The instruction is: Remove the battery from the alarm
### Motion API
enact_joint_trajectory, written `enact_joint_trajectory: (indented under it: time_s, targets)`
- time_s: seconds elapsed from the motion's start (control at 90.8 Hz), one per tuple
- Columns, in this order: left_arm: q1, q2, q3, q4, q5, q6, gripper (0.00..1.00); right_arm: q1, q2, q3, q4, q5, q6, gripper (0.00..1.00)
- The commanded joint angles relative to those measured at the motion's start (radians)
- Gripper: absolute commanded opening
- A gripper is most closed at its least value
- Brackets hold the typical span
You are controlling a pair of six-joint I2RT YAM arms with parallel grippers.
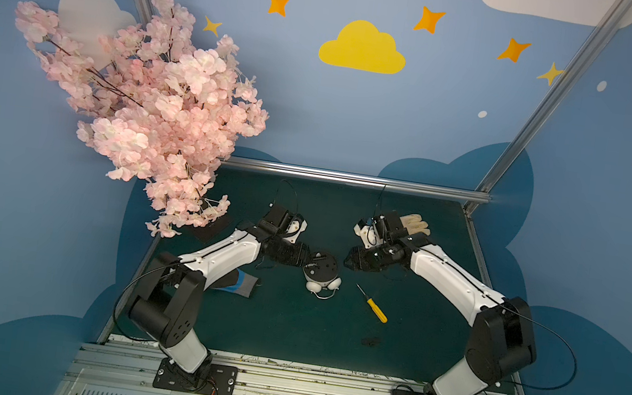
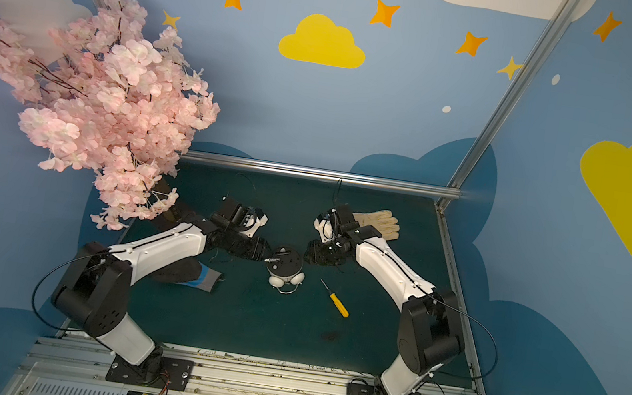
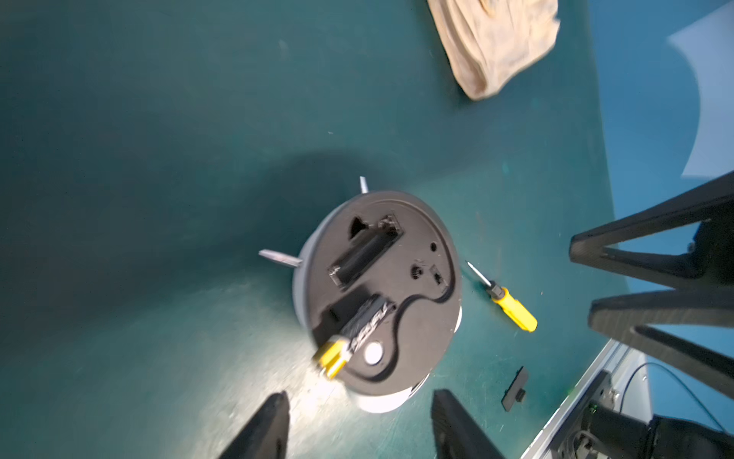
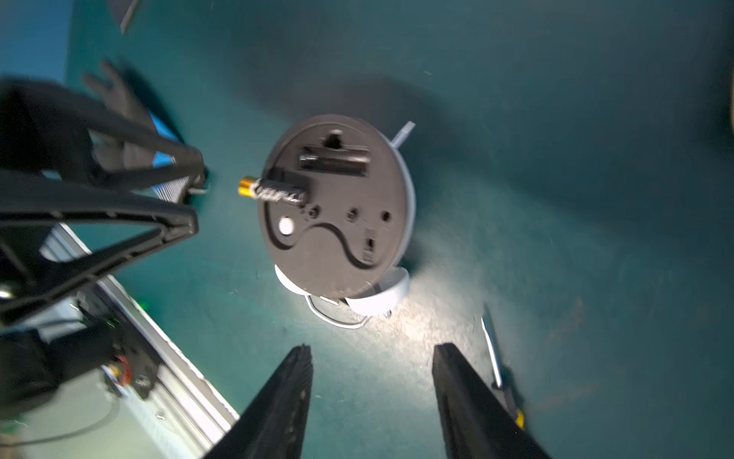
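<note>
Removal step, part done: battery (image 2: 271,260) out of slot, loose on back of face-down alarm (image 2: 286,263), gold end past rim at 9 o'clock in a top view. Left tool (image 3: 361,397) apart, empty, at alarm's 9; right tool (image 4: 371,349) apart, empty, at 2. Next: pinch battery, lift clear, set on desk (image 2: 246,323).

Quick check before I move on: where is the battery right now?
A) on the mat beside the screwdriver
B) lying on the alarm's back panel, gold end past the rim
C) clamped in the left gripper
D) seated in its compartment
B: the right wrist view shows the battery lying on the dark back of the alarm, its gold end poking past the rim. The left gripper is open and not touching it.
</note>
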Motion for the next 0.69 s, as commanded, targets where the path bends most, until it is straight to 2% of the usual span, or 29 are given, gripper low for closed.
enact_joint_trajectory:
  time_s: [0.0, 0.066, 0.165, 0.319, 0.507, 0.683]
  targets:
    - [0.084, -0.065, -0.089, 0.011, 0.018, -0.088, 0.72, 0.085, 0.092, 0.133, -0.144, 0.078, -0.270, 0.51]
    - [0.127, -0.098, -0.136, 0.013, 0.041, -0.129, 0.77, 0.131, 0.165, 0.217, -0.173, 0.118, -0.371, 0.50]
    - [0.183, -0.146, -0.209, 0.031, 0.076, -0.169, 0.78, 0.167, 0.285, 0.357, -0.223, 0.150, -0.470, 0.50]
    - [0.215, -0.215, -0.264, 0.022, 0.084, -0.153, 0.79, 0.181, 0.413, 0.537, -0.276, 0.132, -0.544, 0.51]
    - [0.237, -0.229, -0.279, -0.007, 0.104, -0.130, 0.79, 0.191, 0.525, 0.665, -0.369, 0.076, -0.609, 0.48]
    - [0.242, -0.233, -0.285, -0.020, 0.105, -0.116, 0.80, 0.210, 0.546, 0.660, -0.400, 0.029, -0.644, 0.42]
